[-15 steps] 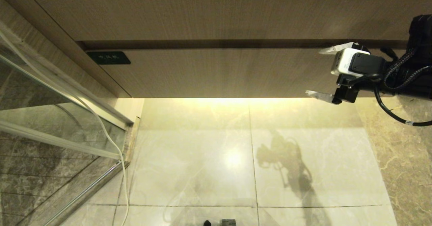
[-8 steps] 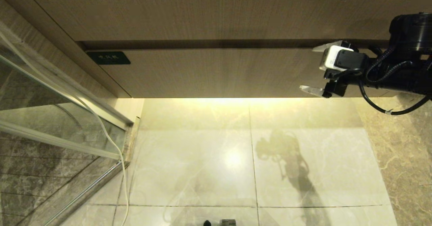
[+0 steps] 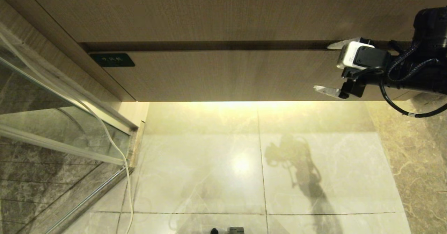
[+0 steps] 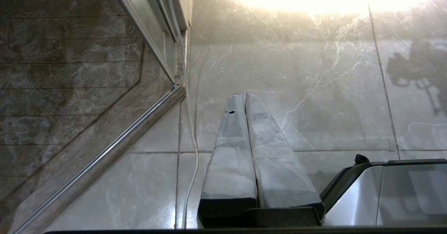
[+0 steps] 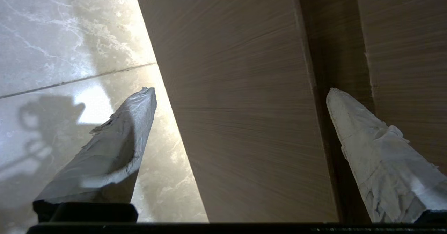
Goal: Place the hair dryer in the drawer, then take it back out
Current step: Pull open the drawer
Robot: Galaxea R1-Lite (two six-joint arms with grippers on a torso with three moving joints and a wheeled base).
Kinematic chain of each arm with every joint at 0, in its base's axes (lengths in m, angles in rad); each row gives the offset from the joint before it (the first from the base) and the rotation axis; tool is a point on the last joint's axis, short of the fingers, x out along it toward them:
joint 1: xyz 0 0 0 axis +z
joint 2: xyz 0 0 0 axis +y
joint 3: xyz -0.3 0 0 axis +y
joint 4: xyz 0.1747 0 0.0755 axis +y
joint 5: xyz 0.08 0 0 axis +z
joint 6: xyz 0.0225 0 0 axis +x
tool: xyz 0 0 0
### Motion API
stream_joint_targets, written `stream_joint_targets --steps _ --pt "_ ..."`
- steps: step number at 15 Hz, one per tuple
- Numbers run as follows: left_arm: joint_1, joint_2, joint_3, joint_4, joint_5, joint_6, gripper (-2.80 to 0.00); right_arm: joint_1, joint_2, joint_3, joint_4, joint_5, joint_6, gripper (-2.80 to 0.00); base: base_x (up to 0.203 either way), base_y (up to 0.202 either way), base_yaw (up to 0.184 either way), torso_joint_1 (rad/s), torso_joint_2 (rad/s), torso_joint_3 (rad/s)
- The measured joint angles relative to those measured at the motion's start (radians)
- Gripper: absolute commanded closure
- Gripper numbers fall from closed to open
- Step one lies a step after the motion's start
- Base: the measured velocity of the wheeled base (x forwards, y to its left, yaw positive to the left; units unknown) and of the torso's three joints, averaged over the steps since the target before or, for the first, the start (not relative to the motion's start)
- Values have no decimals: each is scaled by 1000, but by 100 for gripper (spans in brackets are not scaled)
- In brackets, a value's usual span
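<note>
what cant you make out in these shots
- Hair dryer: in no view, so where it is cannot be told.
- Inside of the drawer: hidden behind its shut front in the head view and right wrist view.
- Writing on the dark label: too small in the head view.
- Right arm behind the right tool: cut off by the head view's right edge.
- Left tool: outside the head view; only its fingers show.
</note>
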Motion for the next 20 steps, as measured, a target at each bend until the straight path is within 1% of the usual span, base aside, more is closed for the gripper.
stream_joint_targets --steps 12,16,18,20 --pt "0 0 0 0 0 0 0 0 78 -62 -19 -11 -10 -280 0 0 0 0 0 0" --pt "0 0 0 0 0 0 0 -1 124 -82 -61 -13 -3 -280 0 0 0 0 0 0" --pt "0 0 0 0 0 0 0 -2 137 -83 -39 -13 1 -280 0 0 0 0 0 0" --pt "0 0 0 0 0 0 0 -3 146 -86 25 -12 6 -280 0 0 0 0 0 0"
